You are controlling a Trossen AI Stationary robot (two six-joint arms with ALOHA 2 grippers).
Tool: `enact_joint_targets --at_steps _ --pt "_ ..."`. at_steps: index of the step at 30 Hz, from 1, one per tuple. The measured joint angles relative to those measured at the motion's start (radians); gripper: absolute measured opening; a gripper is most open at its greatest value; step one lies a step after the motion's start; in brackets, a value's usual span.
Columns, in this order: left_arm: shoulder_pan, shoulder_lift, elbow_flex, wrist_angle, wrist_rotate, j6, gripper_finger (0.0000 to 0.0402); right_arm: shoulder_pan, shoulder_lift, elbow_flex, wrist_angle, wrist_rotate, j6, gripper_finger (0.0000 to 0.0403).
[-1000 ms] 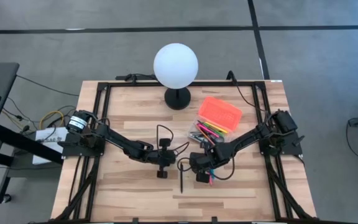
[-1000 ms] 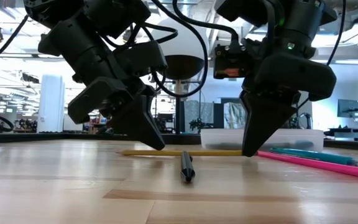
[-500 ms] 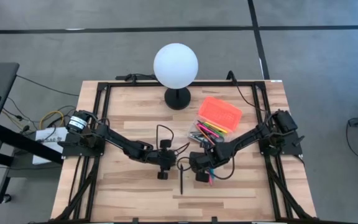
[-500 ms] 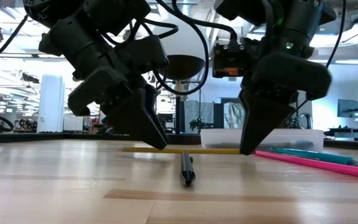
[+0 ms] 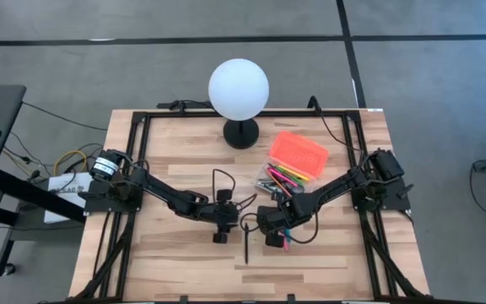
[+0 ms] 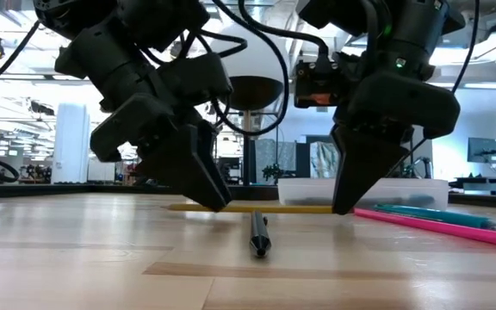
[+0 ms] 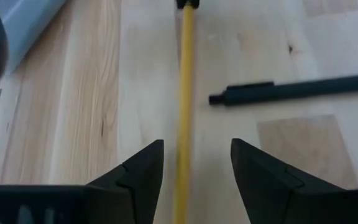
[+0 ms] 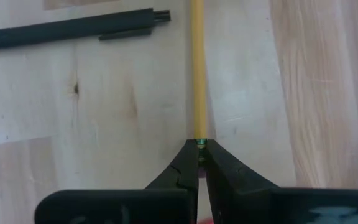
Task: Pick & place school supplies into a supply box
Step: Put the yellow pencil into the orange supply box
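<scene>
A yellow pencil [image 6: 257, 209] lies level on the table between my two grippers. My left gripper [image 7: 196, 146] is open, with one finger on either side of the pencil [image 7: 185, 93] and neither touching it. My right gripper [image 8: 199, 149] is shut on the pencil's other end. A black pen [image 6: 258, 234] lies on the table just in front of the pencil, toward the near edge. The supply box [image 5: 299, 152], with its orange lid, sits at the far right. A pile of coloured pens and pencils [image 5: 283, 179] lies inside it. My right gripper pinches the yellow pencil's end, by the green band [image 8: 199, 143], between its two fingertips. The fingers come steeply from above [image 6: 344, 194]. The pencil runs straight away from the fingers and lies level on the table.
A white globe lamp [image 5: 239, 89] stands on a black foot at the far middle. A pink pencil [image 6: 437, 226] and a teal one [image 6: 429, 213] lie to the right of my right gripper. Black frame rails [image 5: 133, 160] run along the table's left, right and far edges.
My left gripper has opened and let go of the yellow pencil, without shifting from its place. The pencil stays on the table, still held at its other end by my right gripper.
</scene>
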Motion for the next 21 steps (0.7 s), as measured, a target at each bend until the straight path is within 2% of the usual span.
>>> enact_joint_targets --at_steps 6,18,21 --pt "0.018 0.0 0.001 -0.065 0.008 -0.025 0.0183 0.005 0.0 0.022 -0.008 0.0 -0.001 0.0001" --pt "0.02 0.0 0.002 -0.073 0.01 -0.026 0.0183 0.006 0.0 0.077 -0.05 0.026 -0.03 0.0001" --pt "0.02 0.0 0.002 -0.079 -0.018 -0.044 0.0183 0.007 0.0 0.077 -0.066 0.025 -0.029 0.0001"
